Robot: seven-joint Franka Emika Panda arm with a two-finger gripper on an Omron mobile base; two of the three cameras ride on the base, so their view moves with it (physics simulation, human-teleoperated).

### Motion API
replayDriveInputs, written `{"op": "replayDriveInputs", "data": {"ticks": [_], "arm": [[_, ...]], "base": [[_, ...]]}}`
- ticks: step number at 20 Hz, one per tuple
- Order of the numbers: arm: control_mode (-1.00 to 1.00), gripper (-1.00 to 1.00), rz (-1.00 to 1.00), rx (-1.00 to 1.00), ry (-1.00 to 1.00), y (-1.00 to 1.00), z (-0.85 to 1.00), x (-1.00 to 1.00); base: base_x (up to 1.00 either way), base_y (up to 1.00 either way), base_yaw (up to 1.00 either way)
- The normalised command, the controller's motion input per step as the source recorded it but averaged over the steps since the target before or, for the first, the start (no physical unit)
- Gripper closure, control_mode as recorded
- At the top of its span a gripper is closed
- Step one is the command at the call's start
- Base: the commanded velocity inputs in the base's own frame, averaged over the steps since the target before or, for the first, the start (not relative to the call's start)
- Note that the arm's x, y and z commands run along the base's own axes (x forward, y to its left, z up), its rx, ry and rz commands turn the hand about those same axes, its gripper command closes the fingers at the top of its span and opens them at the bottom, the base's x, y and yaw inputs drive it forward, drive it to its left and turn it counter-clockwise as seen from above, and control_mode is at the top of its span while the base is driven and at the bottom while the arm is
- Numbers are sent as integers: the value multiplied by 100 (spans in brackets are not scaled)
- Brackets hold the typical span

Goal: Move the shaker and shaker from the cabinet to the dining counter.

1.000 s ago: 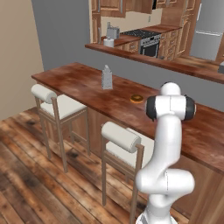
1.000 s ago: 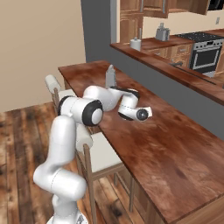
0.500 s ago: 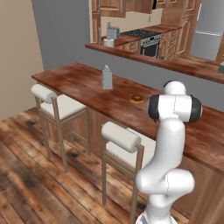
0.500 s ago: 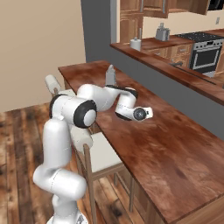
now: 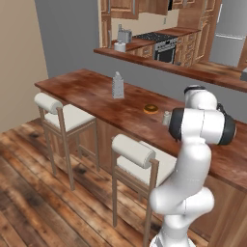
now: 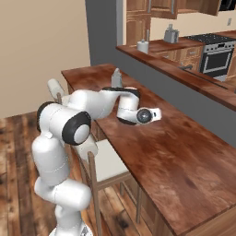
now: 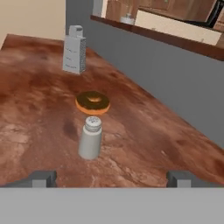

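One small light-grey shaker (image 7: 90, 138) stands upright on the reddish-brown dining counter (image 7: 144, 144), just short of a brown donut (image 7: 92, 102). My gripper (image 7: 111, 179) is open and low over the counter. Its dark fingertips (image 7: 41, 178) sit wide apart, with nothing between them. The shaker is a short way ahead of them, a little left of centre, and touches neither. From the left base the same shaker (image 5: 166, 118) shows beside my arm (image 5: 200, 125), next to the donut (image 5: 150, 108). Brown wall cabinets (image 5: 123, 7) hang in the kitchen behind.
A grey box grater (image 5: 117, 86) stands farther along the counter. A grey raised wall (image 7: 175, 74) runs along the counter's far side. Cushioned stools (image 5: 140, 154) line its near side. My arm (image 6: 99, 101) stretches low across the counter top (image 6: 184, 156).
My arm's elbow has swung back and down, while the hand over the counter has barely shifted. The shaker now shows past the arm in the left base view.
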Motion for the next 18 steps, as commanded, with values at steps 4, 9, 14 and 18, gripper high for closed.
{"op": "replayDriveInputs", "data": {"ticks": [4,9,14,18], "arm": [[-100,-100,-6,0,3,0,66,-50],[-100,-100,-7,1,14,1,54,-54],[-100,-100,-10,7,29,3,51,-53],[-100,-100,-12,12,31,8,52,-47]], "base": [[0,0,0],[0,0,0],[0,0,0],[0,0,0]]}}
